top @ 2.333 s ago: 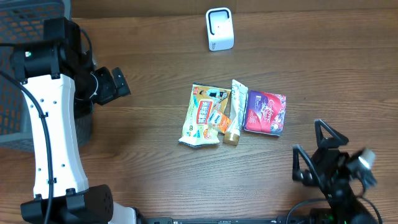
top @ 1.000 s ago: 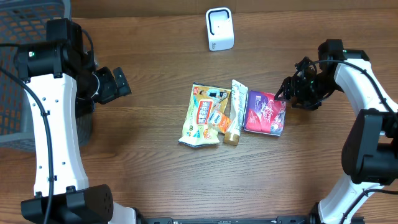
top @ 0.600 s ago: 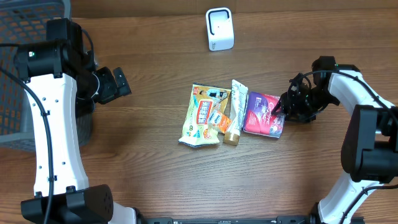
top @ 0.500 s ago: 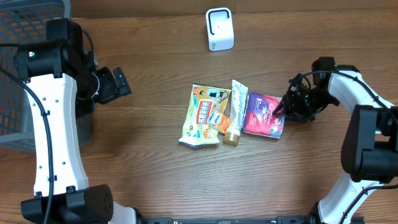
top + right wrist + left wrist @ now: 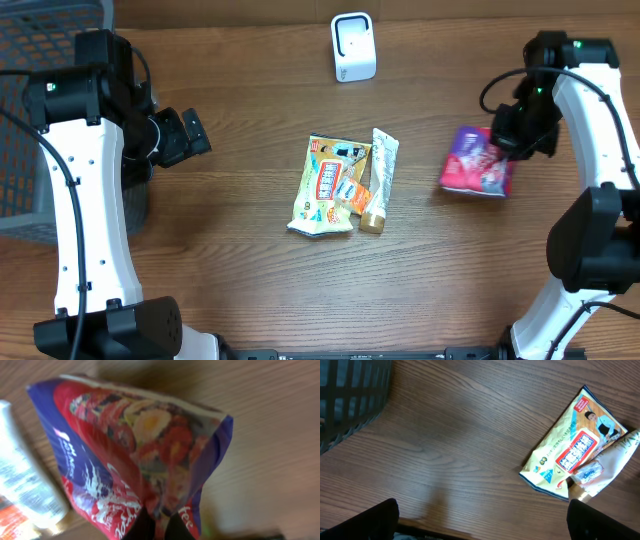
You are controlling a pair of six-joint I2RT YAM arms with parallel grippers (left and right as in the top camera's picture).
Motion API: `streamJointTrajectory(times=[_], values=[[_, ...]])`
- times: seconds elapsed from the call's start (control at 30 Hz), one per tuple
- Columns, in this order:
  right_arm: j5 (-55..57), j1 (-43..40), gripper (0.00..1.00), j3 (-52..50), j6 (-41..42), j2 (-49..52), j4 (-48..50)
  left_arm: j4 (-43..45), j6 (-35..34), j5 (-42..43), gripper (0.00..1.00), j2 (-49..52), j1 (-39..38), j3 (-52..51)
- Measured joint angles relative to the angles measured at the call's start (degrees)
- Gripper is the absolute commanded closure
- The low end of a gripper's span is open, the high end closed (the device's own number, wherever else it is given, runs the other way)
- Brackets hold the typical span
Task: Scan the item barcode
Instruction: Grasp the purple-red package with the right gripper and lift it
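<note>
The item, a purple and red snack packet (image 5: 478, 172), hangs off the table at the right, pinched at its edge by my right gripper (image 5: 514, 138). In the right wrist view the packet (image 5: 135, 445) fills the frame, and the right gripper (image 5: 159, 527) is shut on its lower edge. No barcode shows on the face in view. The white scanner (image 5: 352, 46) stands at the back centre of the table, well left of the packet. My left gripper (image 5: 192, 134) hovers open over the left side with nothing in it; its dark fingertips (image 5: 370, 520) show wide apart in the left wrist view.
A yellow snack bag (image 5: 325, 186) and a white tube (image 5: 380, 178) lie side by side mid-table, and the bag (image 5: 572, 447) shows in the left wrist view too. A dark mesh basket (image 5: 40, 30) stands at the far left corner.
My right gripper shut on the purple packet's edge, lifted it off the table and carried it right, away from the tube. The left arm has not moved.
</note>
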Motion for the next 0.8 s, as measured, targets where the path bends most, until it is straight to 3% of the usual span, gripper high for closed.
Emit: streamJointTrajectory(times=[0.13, 0.3, 0.73, 0.8], values=[[13.49, 5.55, 0.96, 1.14, 9.81, -0.44, -3.87, -0.02, 0.0, 0.0, 0.0, -0.02, 0.0, 0.0], [19.08, 12.04, 0.96, -3.89, 13.88, -0.44, -1.97, -0.04, -0.02, 0.0, 0.0, 0.0, 0.0, 0.0], [21.03, 33.9, 0.96, -8.48, 16.85, 2.78, 7.19, -0.04, 0.0, 0.0, 0.0, -0.02, 0.0, 0.0], [19.96, 37.13, 0.9, -8.5, 17.05, 2.78, 8.07, -0.04, 0.0, 0.0, 0.0, -0.02, 0.0, 0.0]])
